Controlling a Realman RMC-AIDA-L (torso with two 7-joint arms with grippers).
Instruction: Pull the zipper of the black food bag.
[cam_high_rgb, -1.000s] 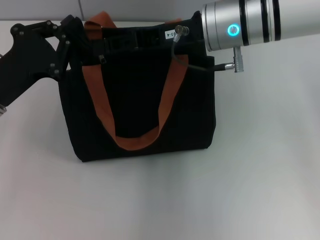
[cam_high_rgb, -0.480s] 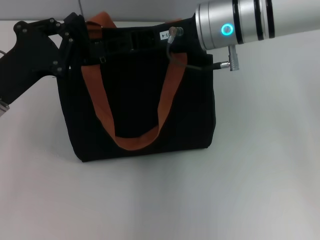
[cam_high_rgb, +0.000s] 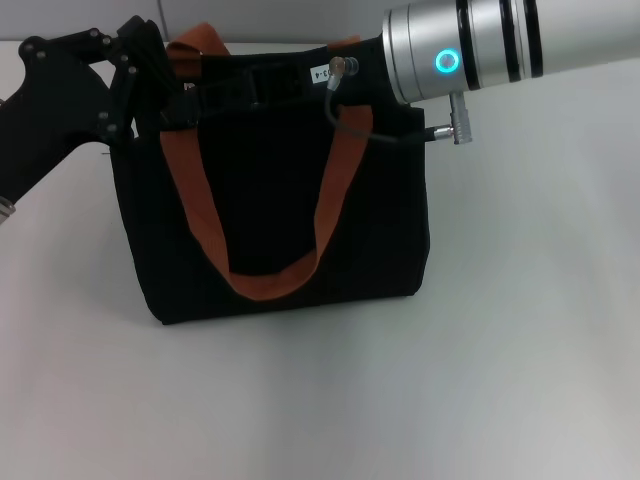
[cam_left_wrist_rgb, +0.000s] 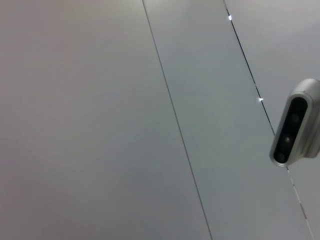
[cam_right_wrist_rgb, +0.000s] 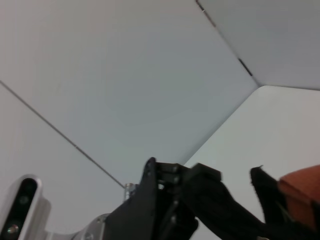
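Note:
The black food bag stands upright in the middle of the white table in the head view, its orange-brown handle hanging down the front face. My left gripper is against the bag's top left corner. My right gripper reaches in from the right and lies along the bag's top edge, over the zip line. The zipper pull is not clearly visible; it is hidden among the black parts at the top. The right wrist view shows the left gripper next to the bag's edge and an orange handle.
The white table stretches in front of and to the right of the bag. The silver right forearm with a cable hangs over the bag's top right corner. The left wrist view shows only grey wall panels and the right wrist camera.
My right arm has slid left along the bag's top edge. My left gripper has moved left a little, and the bag's top left corner has shifted left with it.

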